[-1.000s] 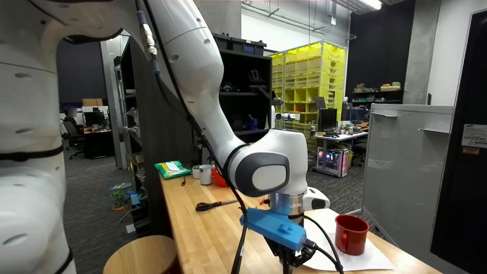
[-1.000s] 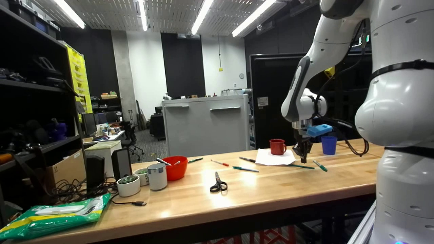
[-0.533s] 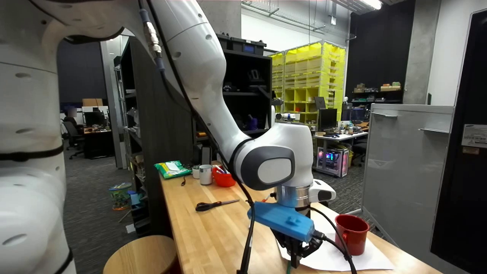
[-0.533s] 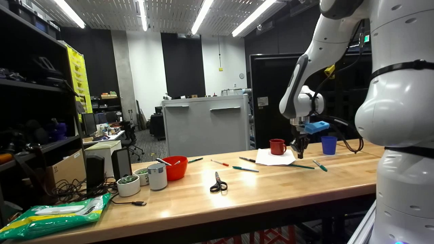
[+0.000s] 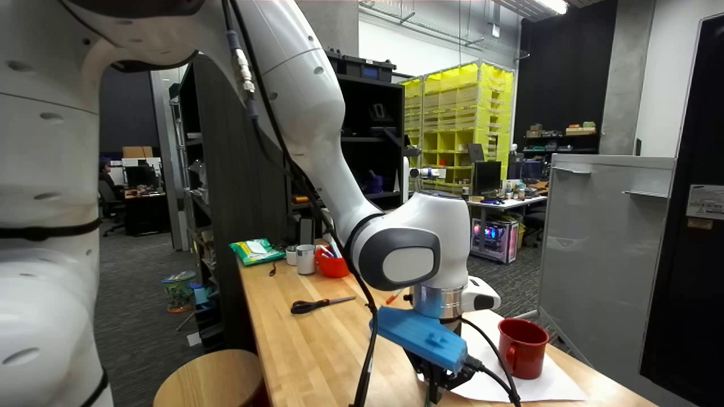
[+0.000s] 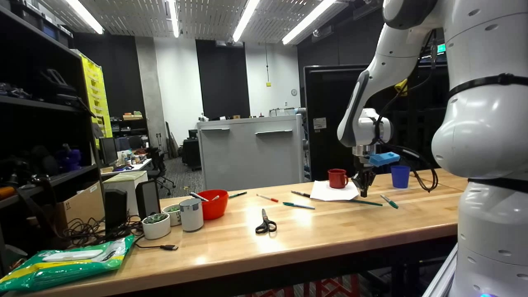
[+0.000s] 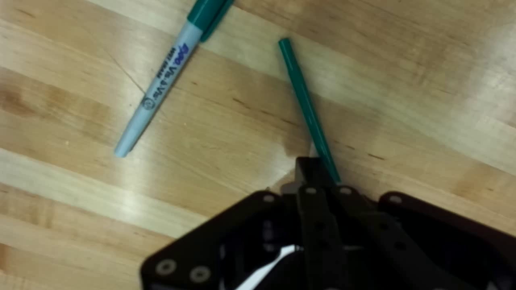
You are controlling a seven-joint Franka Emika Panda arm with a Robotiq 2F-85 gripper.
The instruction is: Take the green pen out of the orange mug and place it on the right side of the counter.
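From where I stand, the gripper [image 6: 364,192] hangs closed on nothing above the green pen [image 7: 308,108], which lies on the counter [image 6: 222,247], well apart from the orange mug [image 6: 214,205], presumably because it belongs there (the right side's the goal).

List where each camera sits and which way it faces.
In an exterior view, the camera stands beside the arm, looking lengthwise along the counter; the arm fills left and centre.
In an exterior view, the camera stands off the counter's long edge, facing across to a grey panel; arm and gripper at right.
Wrist view: on the wrist, facing down at a green-capped marker; only the gripper shows.
Shared in both exterior views: scissors and red mug.
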